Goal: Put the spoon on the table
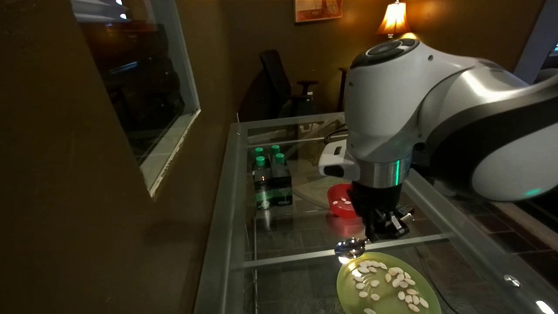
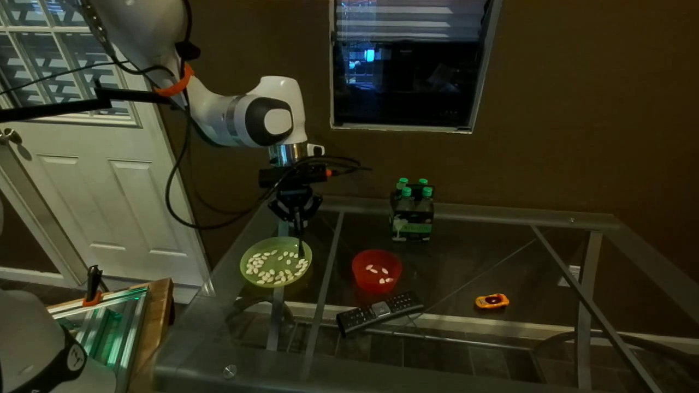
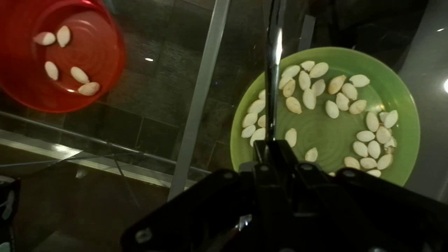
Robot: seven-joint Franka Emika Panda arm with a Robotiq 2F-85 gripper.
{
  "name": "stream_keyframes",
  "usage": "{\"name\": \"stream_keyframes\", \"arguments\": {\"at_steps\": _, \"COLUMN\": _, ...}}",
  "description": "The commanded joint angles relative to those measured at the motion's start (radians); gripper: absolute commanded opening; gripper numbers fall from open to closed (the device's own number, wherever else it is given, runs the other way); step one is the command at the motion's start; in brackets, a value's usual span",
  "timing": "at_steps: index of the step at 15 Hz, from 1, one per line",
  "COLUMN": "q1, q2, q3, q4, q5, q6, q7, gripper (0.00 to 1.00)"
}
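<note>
My gripper point(image 3: 272, 148) is shut on the spoon point(image 3: 272, 77), whose thin, shiny metal length runs up out of the wrist view. In an exterior view the spoon's glinting end point(image 1: 350, 247) sticks out to the left of the gripper point(image 1: 380, 234), near the far rim of the green plate point(image 1: 344, 288). It cannot be told whether the spoon touches the plate. In an exterior view the gripper point(image 2: 300, 245) points down over the plate's right edge point(image 2: 246, 267), and the spoon is not clearly seen there. The glass-topped table point(image 2: 382, 376) with its metal frame lies below.
Pale seeds point(image 3: 331, 109) lie on the plate. A red bowl point(image 2: 377, 286) with a few seeds stands beside it. A bottle carrier point(image 2: 412, 226) stands near the wall. A black remote point(image 2: 380, 311) and a yellow device point(image 2: 491, 301) lie on the glass.
</note>
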Motion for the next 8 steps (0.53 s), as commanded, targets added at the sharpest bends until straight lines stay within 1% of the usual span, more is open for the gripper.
{"name": "stream_keyframes", "arguments": {"at_steps": 1, "q1": -0.020, "q2": 0.004, "q3": -0.009, "q4": 0.036, "q5": 0.000, "q6": 0.038, "q7": -0.149, "gripper": 0.02}}
{"name": "stream_keyframes", "arguments": {"at_steps": 2, "q1": -0.030, "q2": 0.007, "q3": -0.006, "q4": 0.036, "q5": 0.048, "q6": 0.071, "q7": -0.196, "gripper": 0.02}}
{"name": "stream_keyframes", "arguments": {"at_steps": 3, "q1": -0.012, "q2": 0.001, "q3": -0.009, "q4": 0.028, "q5": 0.012, "q6": 0.029, "q7": -0.112, "gripper": 0.09}}
{"name": "stream_keyframes", "arguments": {"at_steps": 5, "q1": -0.020, "q2": 0.003, "q3": -0.011, "q4": 0.032, "q5": 0.024, "q6": 0.055, "q7": -0.154, "gripper": 0.09}}
{"name": "stream_keyframes", "arguments": {"at_steps": 8, "q1": -0.021, "q2": 0.004, "q3": -0.011, "q4": 0.032, "q5": 0.025, "q6": 0.058, "q7": -0.162, "gripper": 0.09}}
